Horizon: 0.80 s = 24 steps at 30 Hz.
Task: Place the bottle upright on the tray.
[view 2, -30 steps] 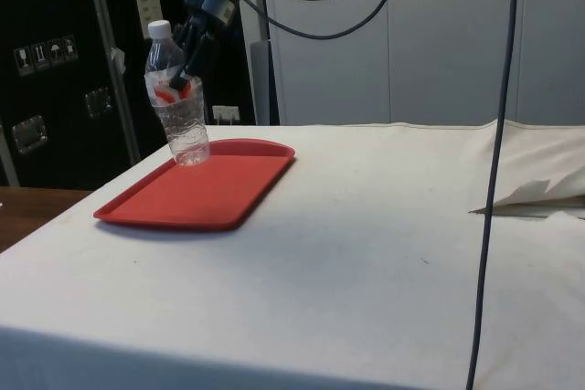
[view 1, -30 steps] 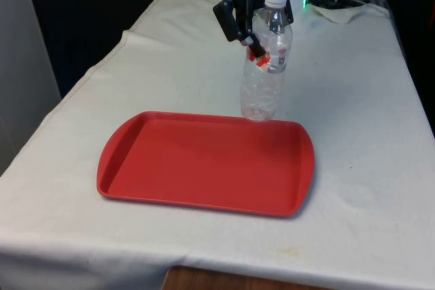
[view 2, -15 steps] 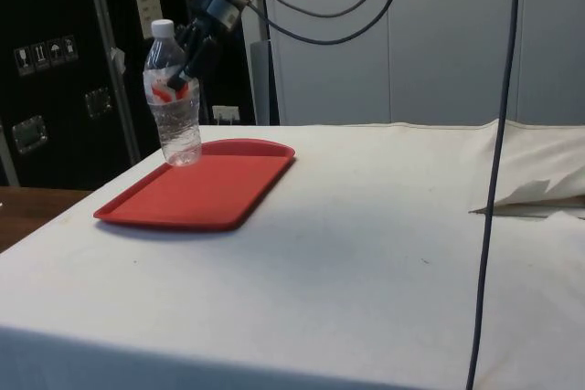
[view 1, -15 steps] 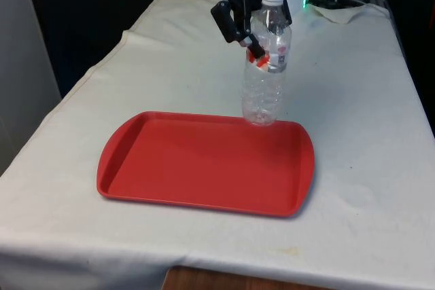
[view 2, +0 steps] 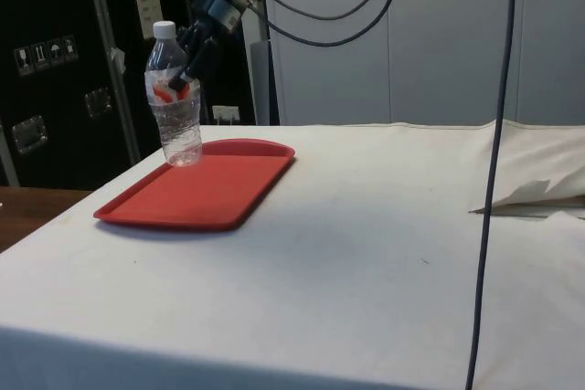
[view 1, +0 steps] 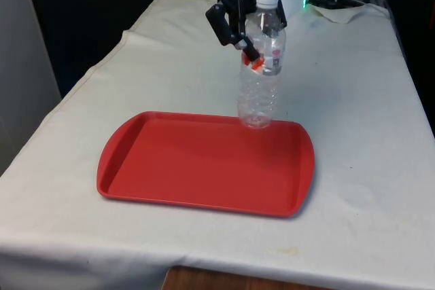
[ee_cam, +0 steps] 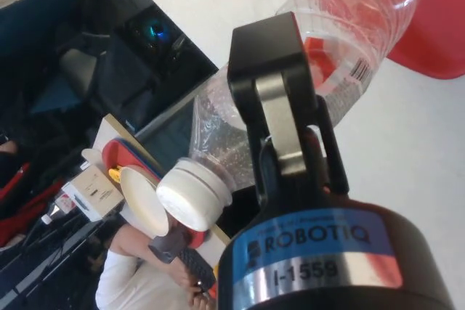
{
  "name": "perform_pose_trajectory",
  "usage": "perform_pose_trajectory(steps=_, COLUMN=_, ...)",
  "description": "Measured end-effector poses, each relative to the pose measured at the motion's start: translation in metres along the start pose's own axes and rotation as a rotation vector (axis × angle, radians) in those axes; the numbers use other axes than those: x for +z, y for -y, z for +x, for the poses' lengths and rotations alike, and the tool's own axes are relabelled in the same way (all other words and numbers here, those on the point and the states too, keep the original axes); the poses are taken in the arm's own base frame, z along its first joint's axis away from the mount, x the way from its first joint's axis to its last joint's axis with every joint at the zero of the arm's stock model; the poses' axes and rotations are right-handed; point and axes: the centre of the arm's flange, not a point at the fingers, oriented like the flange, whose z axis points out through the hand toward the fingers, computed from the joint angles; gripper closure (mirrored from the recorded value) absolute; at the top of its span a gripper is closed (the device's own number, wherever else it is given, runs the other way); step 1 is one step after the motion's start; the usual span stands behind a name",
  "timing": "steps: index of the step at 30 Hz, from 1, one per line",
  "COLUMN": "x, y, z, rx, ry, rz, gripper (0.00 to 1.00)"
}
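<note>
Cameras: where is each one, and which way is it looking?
Front view: across the table towards its far end, at the red tray, with the gripper clamping the bottle.
Side view: from the table's side, towards dark cabinets; tray, bottle, gripper and part of the arm.
Wrist view: from the wrist, along the gripper and bottle.
All three share the bottle, tray and gripper.

we see the red tray [view 1: 204, 168] bare across its whole floor, open from above and from the front view's left. the only thing in the way is the bottle [view 1: 260, 79] held over its far rim, near the front view's right corner, with the gripper [view 1: 246, 42] clamped on it. white cloth [view 1: 353, 100] beside the tray lies bare.
</note>
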Motion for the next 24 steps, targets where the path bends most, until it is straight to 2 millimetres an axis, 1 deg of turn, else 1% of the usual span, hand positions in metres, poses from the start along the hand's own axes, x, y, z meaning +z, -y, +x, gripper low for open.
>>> perform_pose_trajectory(steps=4, x=0.002, y=-0.007, z=-0.008, rx=0.012, ry=0.004, rz=0.007, gripper=0.66)
perform_pose_trajectory(steps=6, x=0.002, y=-0.009, z=-0.009, rx=0.015, ry=0.002, rz=0.011, gripper=0.66)
perform_pose_trajectory(steps=14, x=0.007, y=-0.024, z=-0.027, rx=0.049, ry=-0.019, rz=0.037, gripper=0.66)
perform_pose_trajectory(steps=24, x=0.014, y=-0.042, z=-0.044, rx=0.079, ry=-0.051, rz=0.064, gripper=0.66)
